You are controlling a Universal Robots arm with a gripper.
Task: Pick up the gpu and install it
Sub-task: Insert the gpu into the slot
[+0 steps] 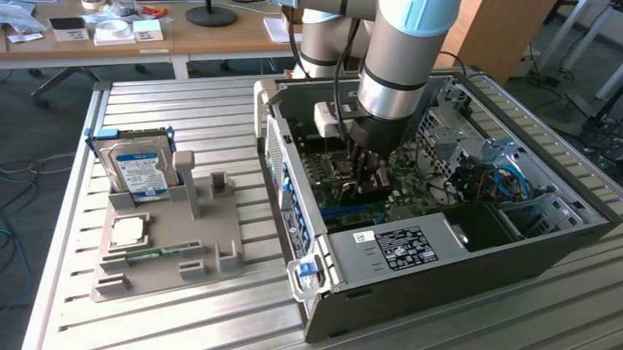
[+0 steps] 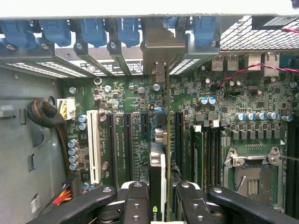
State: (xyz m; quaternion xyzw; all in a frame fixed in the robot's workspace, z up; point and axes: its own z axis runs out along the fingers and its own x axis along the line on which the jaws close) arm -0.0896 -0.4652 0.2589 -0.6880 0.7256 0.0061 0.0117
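Holding the gpu [image 2: 158,186] edge-on between its two fingers [image 2: 135,205], the end effector [image 2: 161,205] is clamped on the card, jaws narrow around its thin body. Card stands vertical directly below the end effector, running from between the fingers toward the rear slot brackets, its silver end bracket [image 2: 159,56] up against the case's rear wall among the blue slot clips [image 2: 93,30]. It sits over the motherboard [image 2: 219,121] in line with the black expansion slots [image 2: 127,144], a few slots over from the white slot [image 2: 93,144]; can't tell if the edge connector is fully seated. In the exterior view the end effector [image 1: 370,179] is down inside the open PC case [image 1: 428,292], above the board's middle, arm [image 1: 404,51] coming straight down. On the table [image 1: 195,102], toward the exterior view's left and well apart from the case, the grey parts holder [image 1: 165,248] carries the silver hard drive [image 1: 141,171] with blue label, upright, and a green memory stick [image 1: 151,254] lying flat.
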